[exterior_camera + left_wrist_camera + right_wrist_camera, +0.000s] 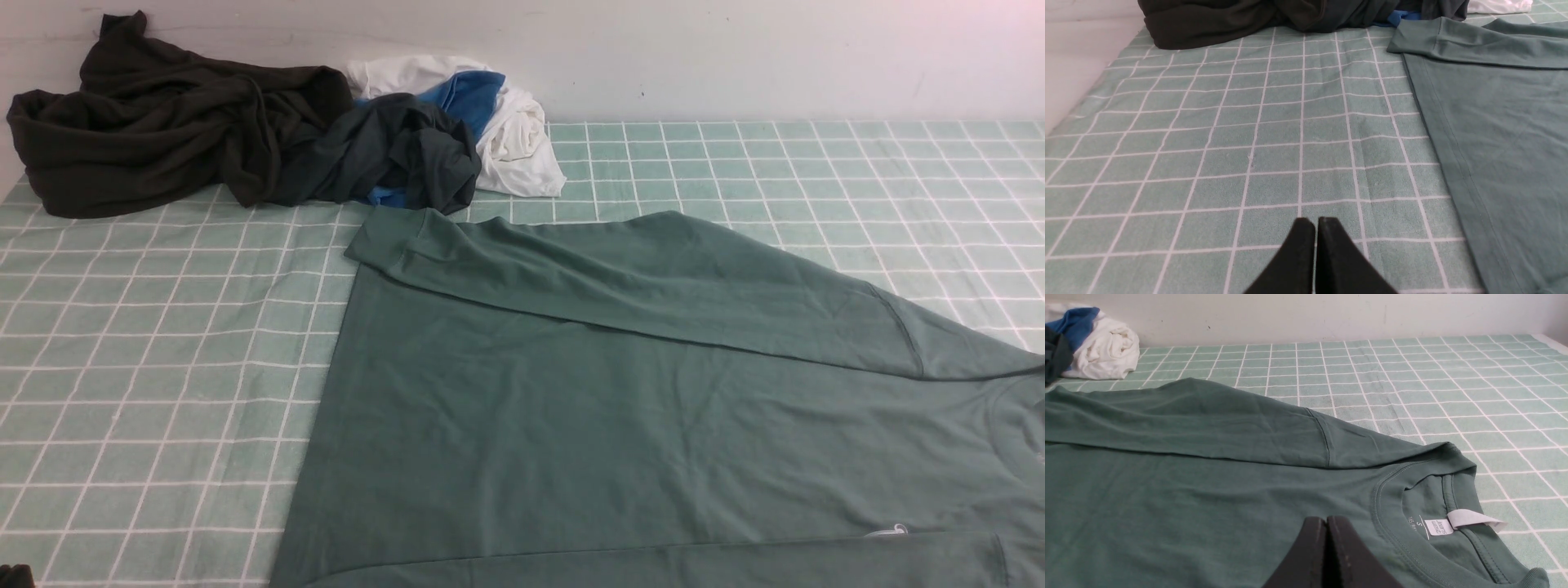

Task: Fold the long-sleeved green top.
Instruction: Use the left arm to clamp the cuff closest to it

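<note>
The green long-sleeved top (620,408) lies flat on the checked cloth, its neck toward the right and its hem toward the left. One sleeve (620,278) is folded across the body, cuff at the far left. The collar with its white label (1470,517) shows in the right wrist view. My right gripper (1326,519) is shut and empty above the top's chest, close to the collar. My left gripper (1316,220) is shut and empty over bare cloth, to the left of the top's hem edge (1437,134). Only a bit of my left gripper shows in the front view, at the bottom left corner.
A heap of other clothes lies at the back left: a blackish-olive garment (155,122), a dark teal-grey one (392,155), and white (514,139) and blue (469,94) pieces. The green-and-white checked cloth (147,351) covers the table. A pale wall (653,49) stands behind.
</note>
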`<state>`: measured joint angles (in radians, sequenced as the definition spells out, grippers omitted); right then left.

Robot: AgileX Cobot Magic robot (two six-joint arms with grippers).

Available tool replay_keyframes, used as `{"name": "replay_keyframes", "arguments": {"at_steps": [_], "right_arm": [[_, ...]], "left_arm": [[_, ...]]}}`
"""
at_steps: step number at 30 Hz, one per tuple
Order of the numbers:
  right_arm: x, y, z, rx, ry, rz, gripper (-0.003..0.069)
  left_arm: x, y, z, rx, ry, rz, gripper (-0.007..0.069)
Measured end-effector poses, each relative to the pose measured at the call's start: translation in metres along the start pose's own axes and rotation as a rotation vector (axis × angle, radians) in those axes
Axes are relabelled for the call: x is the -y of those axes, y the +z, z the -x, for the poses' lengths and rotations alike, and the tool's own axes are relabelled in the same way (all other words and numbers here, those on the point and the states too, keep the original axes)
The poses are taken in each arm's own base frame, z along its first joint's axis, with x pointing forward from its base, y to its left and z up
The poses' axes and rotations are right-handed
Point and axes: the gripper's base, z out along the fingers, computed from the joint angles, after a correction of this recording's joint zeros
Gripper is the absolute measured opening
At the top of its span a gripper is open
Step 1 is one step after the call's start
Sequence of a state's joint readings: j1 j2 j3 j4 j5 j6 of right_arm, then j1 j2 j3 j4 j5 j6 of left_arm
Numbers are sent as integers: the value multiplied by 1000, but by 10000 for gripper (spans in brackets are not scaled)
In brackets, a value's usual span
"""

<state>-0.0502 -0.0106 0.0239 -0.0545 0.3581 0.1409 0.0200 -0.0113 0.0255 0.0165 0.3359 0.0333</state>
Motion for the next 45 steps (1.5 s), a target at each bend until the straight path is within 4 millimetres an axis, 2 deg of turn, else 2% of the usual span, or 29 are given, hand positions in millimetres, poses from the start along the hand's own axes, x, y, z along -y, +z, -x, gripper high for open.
{"name": "replay_keyframes", "arguments": {"at_steps": [7,13,16,22,23,24,25,27,30,34,37,38,41,43,45], "right_arm": [[0,0,0,3,1,0,-16],[0,0,0,3,2,1,-16],[-1,0,1,9,39,8,-16],[-6,0,1,5,386,67,-16],[-8,0,2,-2,527,91,-16],[-9,0,2,-5,569,99,-16],[-11,-1,3,-14,719,125,-16],[-14,-1,4,-27,906,161,-16],[-16,-1,6,-29,1031,191,-16],[-16,-2,7,-20,1006,196,-16],[-16,-2,6,-25,944,194,-16],[-16,-2,5,-30,906,194,-16],[-17,-2,6,-29,800,199,-16],[-19,-6,16,-6,681,213,-16],[-20,-11,36,33,572,222,-16]], "left_arm": [[3,0,1,16,-128,-32,-3],[12,-1,5,12,-646,-148,-3],[15,-1,6,6,-805,-192,-3],[17,-2,8,10,-889,-215,-3],[17,-2,9,10,-913,-221,-3],[17,-2,9,11,-916,-222,-3],[17,-2,9,12,-941,-230,-3],[18,-2,10,15,-965,-237,-3],[18,-2,10,19,-943,-240,-3],[19,-4,14,29,-832,-250,-3],[18,-12,34,103,-682,-267,-3],[18,-20,50,155,-553,-279,-3],[20,-35,76,192,-343,-289,-3],[20,-35,90,124,-218,-284,-3],[19,-34,106,11,-112,-276,-3]]}}
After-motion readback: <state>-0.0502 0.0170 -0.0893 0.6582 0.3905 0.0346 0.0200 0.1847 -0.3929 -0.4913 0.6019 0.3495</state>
